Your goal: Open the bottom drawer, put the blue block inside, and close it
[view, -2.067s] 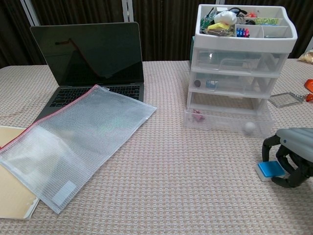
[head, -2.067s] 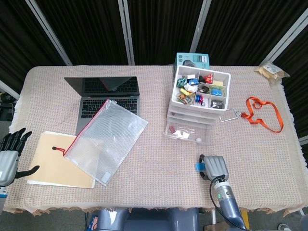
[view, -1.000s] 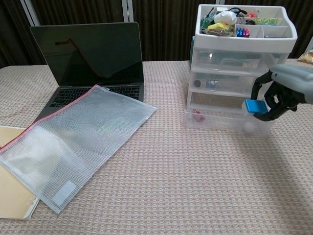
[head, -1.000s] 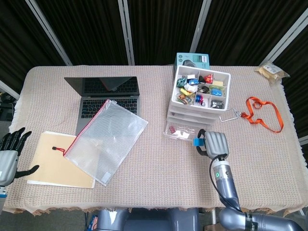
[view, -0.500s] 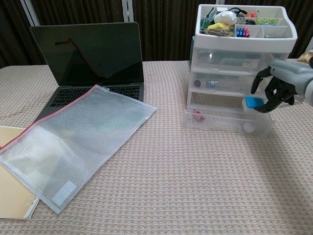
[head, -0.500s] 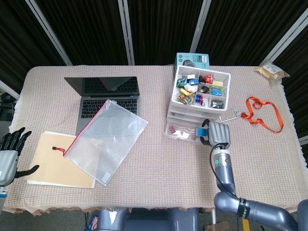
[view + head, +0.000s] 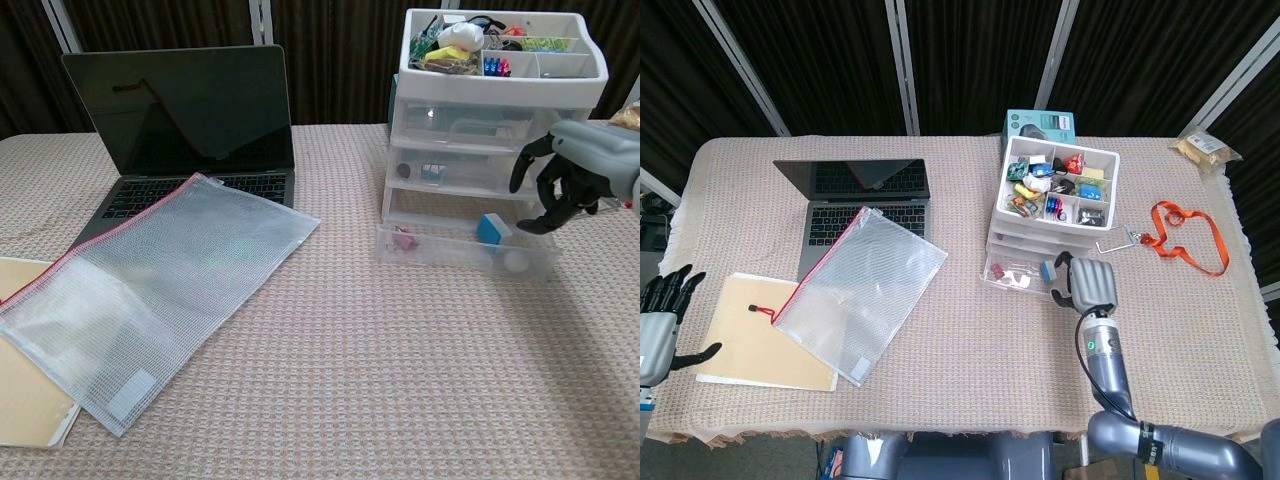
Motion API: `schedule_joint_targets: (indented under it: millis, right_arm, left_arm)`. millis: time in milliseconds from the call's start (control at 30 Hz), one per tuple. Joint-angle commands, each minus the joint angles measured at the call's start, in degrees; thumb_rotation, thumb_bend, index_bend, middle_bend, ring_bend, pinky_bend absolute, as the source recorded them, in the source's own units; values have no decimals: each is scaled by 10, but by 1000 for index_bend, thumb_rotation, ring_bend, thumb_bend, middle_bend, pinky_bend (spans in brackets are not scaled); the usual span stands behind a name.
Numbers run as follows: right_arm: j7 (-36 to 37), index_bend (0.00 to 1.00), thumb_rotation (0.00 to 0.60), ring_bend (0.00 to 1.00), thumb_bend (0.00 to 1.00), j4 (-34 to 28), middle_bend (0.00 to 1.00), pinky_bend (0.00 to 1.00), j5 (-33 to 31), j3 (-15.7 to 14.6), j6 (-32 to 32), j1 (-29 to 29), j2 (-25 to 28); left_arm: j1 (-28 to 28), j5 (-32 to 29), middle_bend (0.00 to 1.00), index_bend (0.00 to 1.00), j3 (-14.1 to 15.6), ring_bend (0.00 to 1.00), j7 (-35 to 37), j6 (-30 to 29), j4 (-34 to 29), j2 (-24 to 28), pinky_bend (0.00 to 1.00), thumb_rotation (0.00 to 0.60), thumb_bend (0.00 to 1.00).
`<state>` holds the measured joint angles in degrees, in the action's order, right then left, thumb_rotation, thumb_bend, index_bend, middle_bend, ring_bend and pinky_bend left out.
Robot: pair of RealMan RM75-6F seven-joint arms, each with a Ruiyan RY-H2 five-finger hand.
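**Blue block in the open bottom drawer**

Your right robot hand (image 7: 563, 180) hangs just above the right end of the bottom drawer (image 7: 465, 250), fingers curled loosely apart with nothing between them. The blue block (image 7: 491, 229) sits tilted inside that drawer, free of the fingers, beside a small white ball (image 7: 516, 261) and well right of a pink piece (image 7: 403, 238). The drawer stands pulled out toward you from the white drawer unit (image 7: 1052, 205). Your left robot hand (image 7: 660, 315) rests at the desk's (image 7: 970, 340) far left edge, fingers spread, holding nothing. A laptop (image 7: 857, 195), a mesh pouch (image 7: 862, 290) and a yellow folder (image 7: 760, 335) lie to the left; an orange strap (image 7: 1185, 235) lies to the right.
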<state>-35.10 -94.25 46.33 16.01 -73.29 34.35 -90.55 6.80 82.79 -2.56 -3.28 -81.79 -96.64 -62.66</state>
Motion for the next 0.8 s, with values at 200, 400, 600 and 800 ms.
schedule_joint_targets:
  millis: [200,400,600,800]
  right_arm:
    - [73,355,600,248,212,-11,353,324,252,-136,-16,-43,59]
    - [16,167,600,11,339,39,105,119,357,-194,-4,-36,79]
    - [-54,153,600,0,359,96,75,63,416,-216,2,-33,55]
    - [-109,153,600,0,361,143,75,58,444,-220,19,-26,27]
  left_arm:
    - [0,1,0,82,-1,0,-3,-3,1,-2,0,600,153]
    - [-2,2,0,82,-3,0,-2,-8,2,-5,0,600,153]
    - [-2,1,0,82,-7,0,2,-13,4,-6,0,600,152]
    - [-2,2,0,83,-8,0,6,-16,6,-7,0,600,152]
